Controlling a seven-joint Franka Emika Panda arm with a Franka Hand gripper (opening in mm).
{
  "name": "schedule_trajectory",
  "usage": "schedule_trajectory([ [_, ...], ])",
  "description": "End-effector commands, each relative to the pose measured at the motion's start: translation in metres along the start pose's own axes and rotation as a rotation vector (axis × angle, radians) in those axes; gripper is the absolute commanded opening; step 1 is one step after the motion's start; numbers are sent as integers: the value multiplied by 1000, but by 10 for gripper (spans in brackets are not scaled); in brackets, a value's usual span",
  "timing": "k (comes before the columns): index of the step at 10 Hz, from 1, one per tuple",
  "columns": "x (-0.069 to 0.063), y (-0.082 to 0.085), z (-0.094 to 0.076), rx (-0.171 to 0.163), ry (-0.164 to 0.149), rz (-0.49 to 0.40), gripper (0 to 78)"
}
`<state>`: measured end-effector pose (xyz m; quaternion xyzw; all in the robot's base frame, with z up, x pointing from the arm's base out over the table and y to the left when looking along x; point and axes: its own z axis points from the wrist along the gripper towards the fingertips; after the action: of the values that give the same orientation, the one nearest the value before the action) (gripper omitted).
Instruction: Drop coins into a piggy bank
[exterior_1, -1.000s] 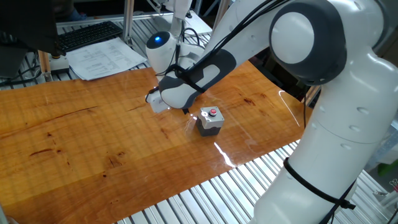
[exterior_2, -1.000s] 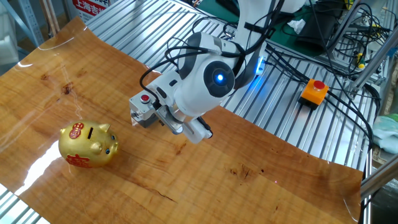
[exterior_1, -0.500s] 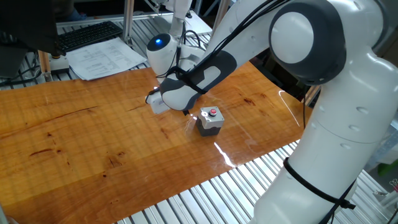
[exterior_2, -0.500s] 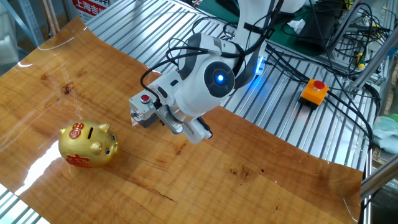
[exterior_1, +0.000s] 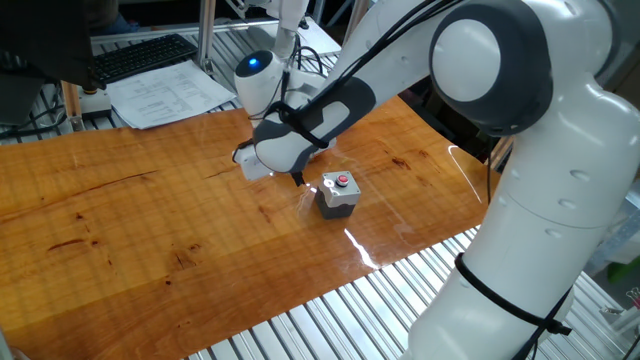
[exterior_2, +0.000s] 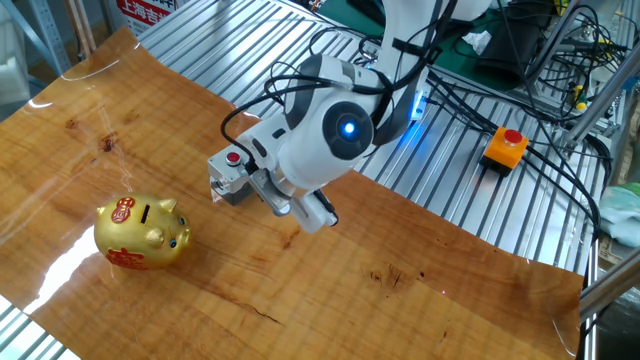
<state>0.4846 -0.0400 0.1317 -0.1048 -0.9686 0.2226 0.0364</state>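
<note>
Glossy orange-brown wooden board (exterior_1: 150, 220) covers a ribbed metal workbench (exterior_2: 250, 45), with a keyboard and printed sheets at the far edge in one fixed view and an orange box with a red button on the bare ribs in the other. On the board stands the small shiny golden pig-shaped bank (exterior_2: 142, 233) with red markings on its back and flank and a dark slot on top; it shows only in the other fixed view, upright, near the board's front edge and well apart from the arm.

A white Franka arm reaches low over the board, its two-finger gripper (exterior_2: 312, 214) pointing down just beside a small grey box with a red button on top (exterior_1: 337, 194). The fingers are largely hidden behind the wrist in both views; they are together, but I cannot tell whether they are clamped on a coin. No coin is visible anywhere on the board.

My judgement is that the arm is at the picking stage, close to the wood beside the grey box, with nothing yet delivered. The next move would call for lifting clear of the grey box, carrying across to the pig and lining the fingertips up narrowly over the slot before letting go.
</note>
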Motion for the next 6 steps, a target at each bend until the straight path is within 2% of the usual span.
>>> schedule_trajectory([
  [1, -1, 0, -1, 12, 14, 0, 0],
  [2, -1, 0, -1, 14, 13, -2, 0],
  [3, 0, 0, -1, 34, 10, -18, 0],
  [6, 7, -2, 4, 48, 8, -12, 0],
])
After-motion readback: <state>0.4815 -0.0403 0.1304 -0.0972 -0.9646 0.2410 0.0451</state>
